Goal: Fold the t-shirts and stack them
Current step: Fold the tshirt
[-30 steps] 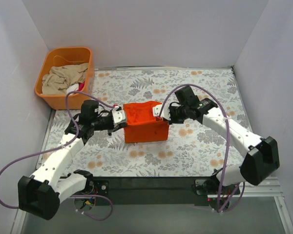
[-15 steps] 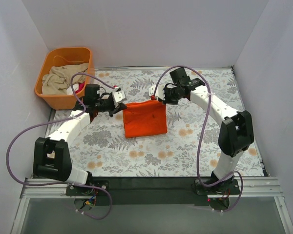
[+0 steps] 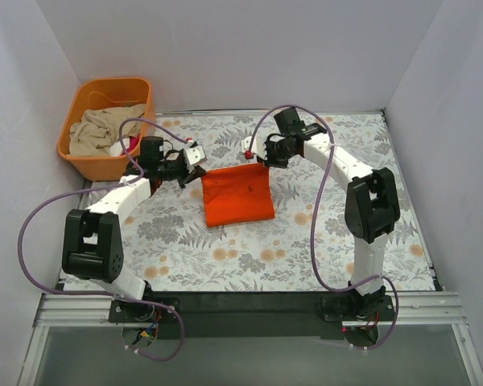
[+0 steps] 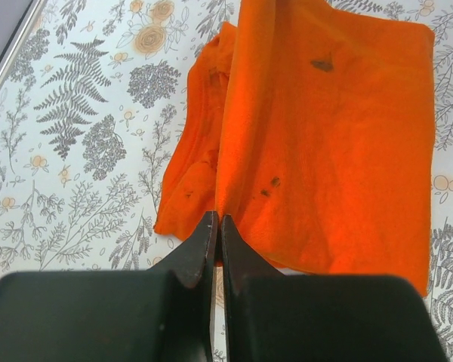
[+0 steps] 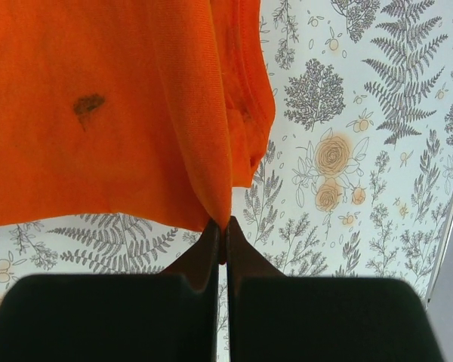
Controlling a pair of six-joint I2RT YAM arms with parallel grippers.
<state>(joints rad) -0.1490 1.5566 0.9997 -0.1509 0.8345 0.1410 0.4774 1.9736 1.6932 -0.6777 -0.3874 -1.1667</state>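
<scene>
An orange-red t-shirt lies folded into a rough rectangle on the floral tablecloth, its far edge lifted. My left gripper is shut on its far left corner; in the left wrist view the t-shirt runs away from the pinching left gripper. My right gripper is shut on the far right corner. In the right wrist view the t-shirt hangs from the right gripper, a small dark mark on it. More cloth, beige with a bit of red, fills the orange tub.
The orange tub stands at the table's far left corner, just behind my left arm. White walls close in the far side and both flanks. My right arm arches over the right half of the tablecloth.
Both grippers have carried the shirt's gripped edge away from the arm bases toward the far side. The shirt, first bunched up in the air, now lies only partly on the tablecloth, its far edge still held up.
</scene>
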